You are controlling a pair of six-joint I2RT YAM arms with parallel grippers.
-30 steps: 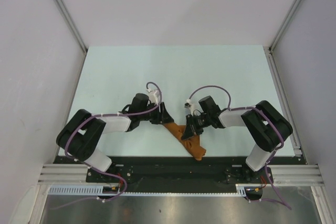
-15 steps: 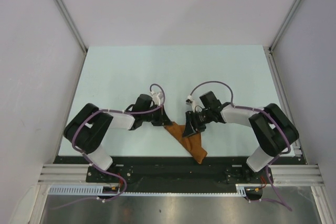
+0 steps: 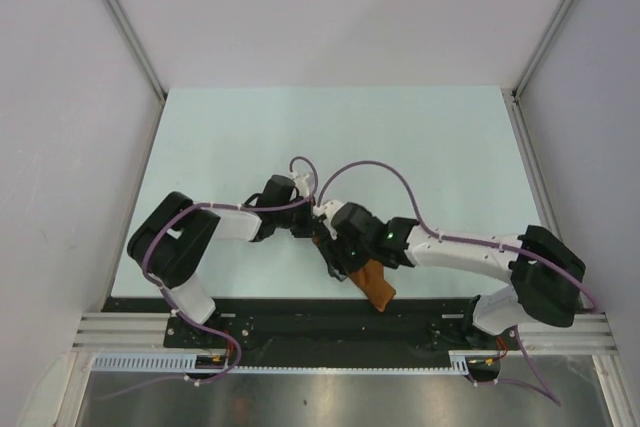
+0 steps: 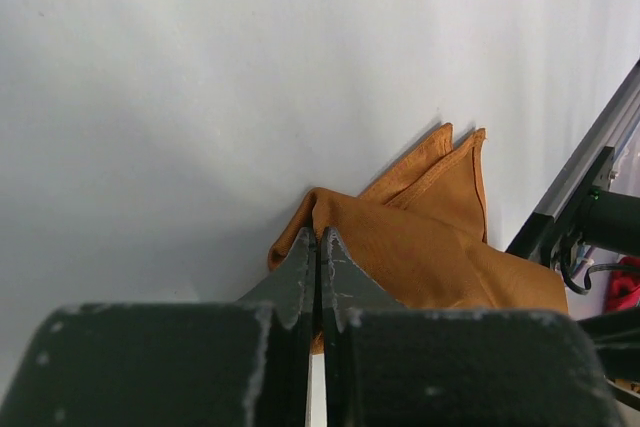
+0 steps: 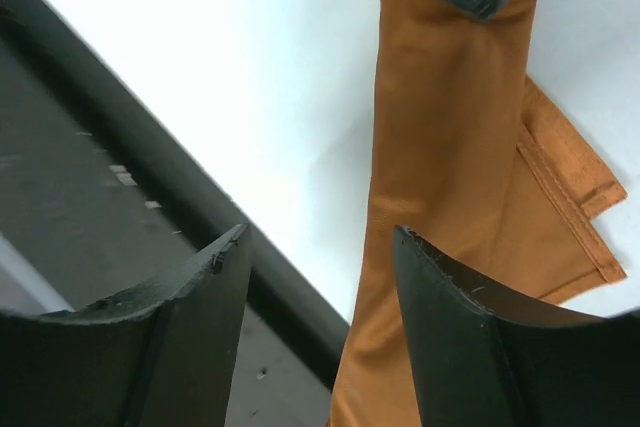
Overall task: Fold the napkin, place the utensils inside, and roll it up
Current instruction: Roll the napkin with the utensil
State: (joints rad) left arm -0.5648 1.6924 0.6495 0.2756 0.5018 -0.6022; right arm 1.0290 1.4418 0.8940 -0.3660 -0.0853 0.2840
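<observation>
Napkin (image 3: 372, 285) runs diagonally toward near edge; left tool (image 4: 318, 237) pinches it, right tool (image 5: 320, 235) open

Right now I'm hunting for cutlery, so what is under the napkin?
Only the pale table and the dark rail at its near edge show beneath the napkin, whose one end the shut left gripper pinches. Nothing sticks out of its edges; whatever lies inside the folds is covered by cloth.
</observation>
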